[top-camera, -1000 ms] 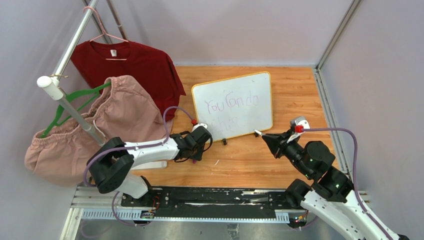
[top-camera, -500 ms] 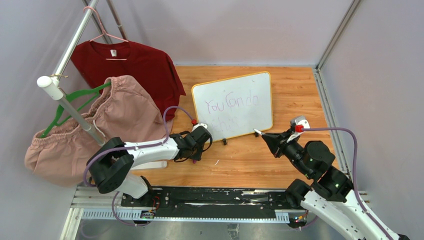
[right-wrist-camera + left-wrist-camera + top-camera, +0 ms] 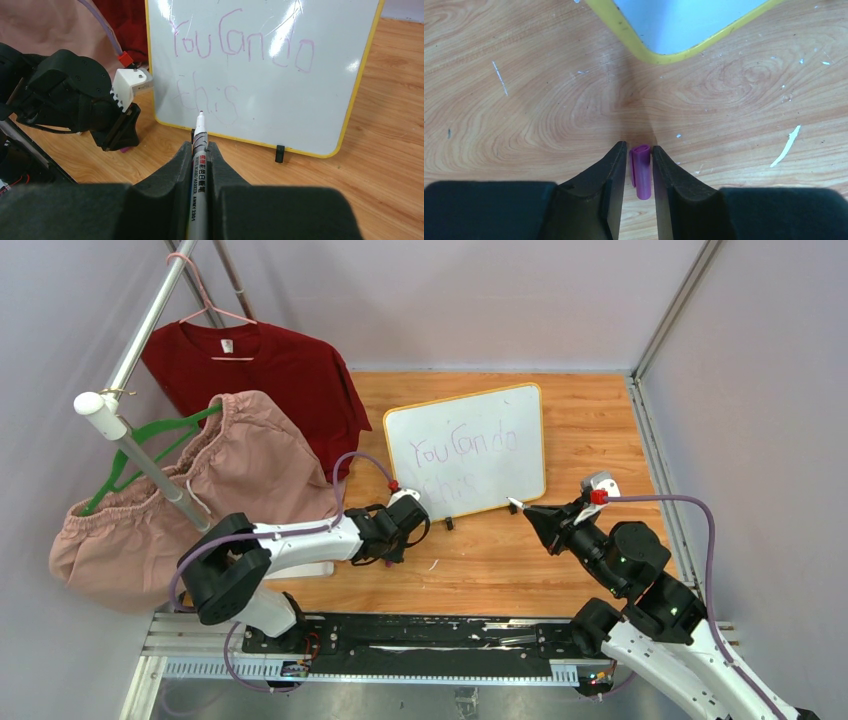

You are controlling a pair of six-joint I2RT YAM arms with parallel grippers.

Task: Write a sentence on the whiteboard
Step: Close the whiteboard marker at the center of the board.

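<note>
Purple cap (image 3: 642,171) between closing low left jaws, right jaws clamp marker (image 3: 198,172) toward whiteboard (image 3: 325,100).

Glossy board, low-sheen wood grain, matt cloth and plastic.

The whiteboard (image 3: 466,452) has a smooth, glossy white face that throws bright glare in the right wrist view; its yellow-orange frame looks like smooth plastic. The sentence (image 3: 240,47) is thin, faint purple ink. The table (image 3: 600,410) is wood-grained with a low sheen and flecked with white scuffs. The marker (image 3: 198,175) and the purple cap (image 3: 642,172) are smooth plastic. The left gripper (image 3: 639,148) and right gripper (image 3: 199,146) are matt black. The red shirt (image 3: 270,370) and pink garment (image 3: 230,470) are matt cloth; the rail (image 3: 150,320) is dull metal.
</note>
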